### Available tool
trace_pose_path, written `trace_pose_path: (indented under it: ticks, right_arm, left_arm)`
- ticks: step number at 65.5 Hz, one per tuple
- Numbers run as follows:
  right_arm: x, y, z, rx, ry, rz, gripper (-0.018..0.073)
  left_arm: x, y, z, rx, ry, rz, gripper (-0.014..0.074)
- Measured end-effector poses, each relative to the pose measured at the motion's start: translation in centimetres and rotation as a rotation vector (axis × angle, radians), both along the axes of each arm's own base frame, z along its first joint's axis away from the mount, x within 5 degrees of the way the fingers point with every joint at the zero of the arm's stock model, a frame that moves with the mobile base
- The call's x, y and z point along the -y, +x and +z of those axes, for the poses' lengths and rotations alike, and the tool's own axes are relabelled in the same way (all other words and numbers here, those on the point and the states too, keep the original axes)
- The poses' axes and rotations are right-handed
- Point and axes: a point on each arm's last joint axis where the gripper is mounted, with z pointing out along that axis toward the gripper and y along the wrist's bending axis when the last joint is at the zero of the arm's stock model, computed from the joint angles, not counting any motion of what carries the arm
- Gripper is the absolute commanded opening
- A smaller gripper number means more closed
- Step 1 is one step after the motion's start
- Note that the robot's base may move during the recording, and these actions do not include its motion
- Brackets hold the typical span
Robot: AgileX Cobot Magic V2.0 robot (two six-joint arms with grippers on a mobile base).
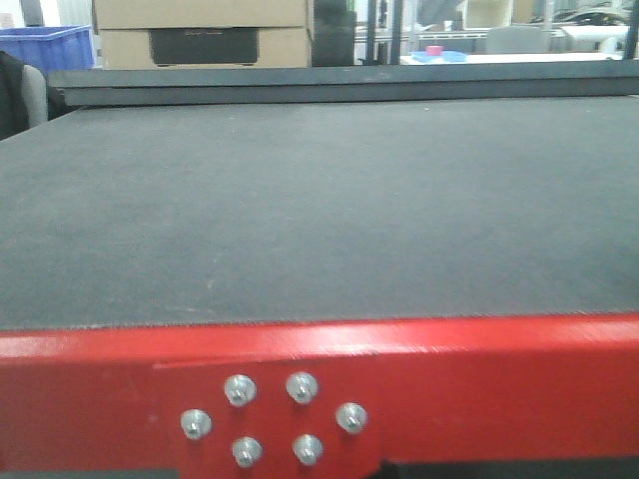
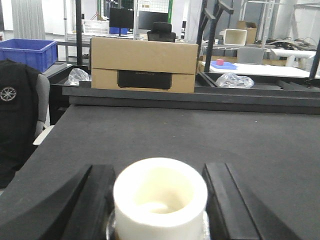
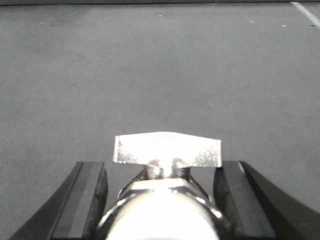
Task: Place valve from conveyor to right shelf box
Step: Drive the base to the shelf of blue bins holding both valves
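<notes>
Front view: the conveyor (image 1: 319, 210) is filling the frame, its dark grey belt lying flat and its red rail (image 1: 499, 379) running along the near edge with six bolts (image 1: 300, 386).
Left gripper (image 2: 160, 172): its black fingers (image 2: 95, 200) are pressing against both sides of a white cylinder (image 2: 160, 195) – holding it upright, open end up, low over the belt.
Far end: a cardboard box (image 2: 143, 65) is sitting beyond the belt, a blue bin (image 2: 27, 52) standing to its left.
Right gripper (image 3: 160, 172): narrow, its fingers (image 3: 85, 200) are clasping the valve (image 3: 167, 150).
Valve: its metal wing handle is pointing away from the camera, lying crosswise between the fingers – a plain grey surface is stretching behind it; belt or floor, I cannot tell.
</notes>
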Motion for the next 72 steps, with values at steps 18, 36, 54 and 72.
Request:
trace_pose_path:
  ticks: [18, 36, 54, 72]
  right_arm:
    - [0.00, 0.00, 0.00, 0.000, 0.000, 0.000, -0.0164]
    - [0.00, 0.00, 0.00, 0.000, 0.000, 0.000, -0.0164]
    - [0.00, 0.00, 0.00, 0.000, 0.000, 0.000, -0.0164]
    - [0.00, 0.00, 0.00, 0.000, 0.000, 0.000, -0.0164]
  left_arm:
    - [-0.01, -0.01, 0.02, 0.002, 0.001, 0.001, -0.0111]
    - [-0.02, -0.01, 0.03, 0.004, 0.001, 0.002, -0.0111]
    - [-0.02, -0.01, 0.03, 0.004, 0.001, 0.002, -0.0111]
    - [-0.02, -0.01, 0.03, 0.004, 0.001, 0.002, -0.0111]
